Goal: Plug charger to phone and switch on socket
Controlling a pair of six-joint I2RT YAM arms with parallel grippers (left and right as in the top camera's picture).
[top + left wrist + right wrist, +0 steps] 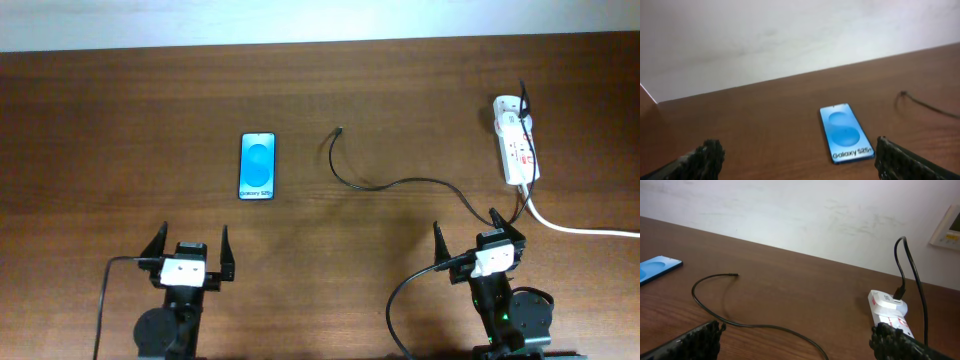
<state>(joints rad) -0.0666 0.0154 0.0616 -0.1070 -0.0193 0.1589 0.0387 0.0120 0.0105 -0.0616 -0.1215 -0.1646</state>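
Both hands are at the near edge of the bench [120, 130], holding nothing. The left hand [193, 235] has its jaws wide, and so does the right hand [478, 235]. The phone [257, 166] lies flat, screen up, ahead of the left hand, with its lettered end toward you. The charger [390, 184] snakes from the socket [514, 140] at far right past your right hand. Its plug tip [341, 130] lies free, to the right of the phone and apart from it. Main risk, as I judge it: the tip is tiny and flat on the wood, so a pinch may land on the cable behind it and leave the tip drooping or twisted, which would miss the port. Nothing pins the phone, so pushing the plug in with one hand will likely just slide it; brace it with the left. The cable runs close by the right hand's fingers, so watch for a snag. A hard tug could drag the socket or loosen the plug at its far end. The red switches are small, so a wide finger could hit the wrong one or shove the strip.
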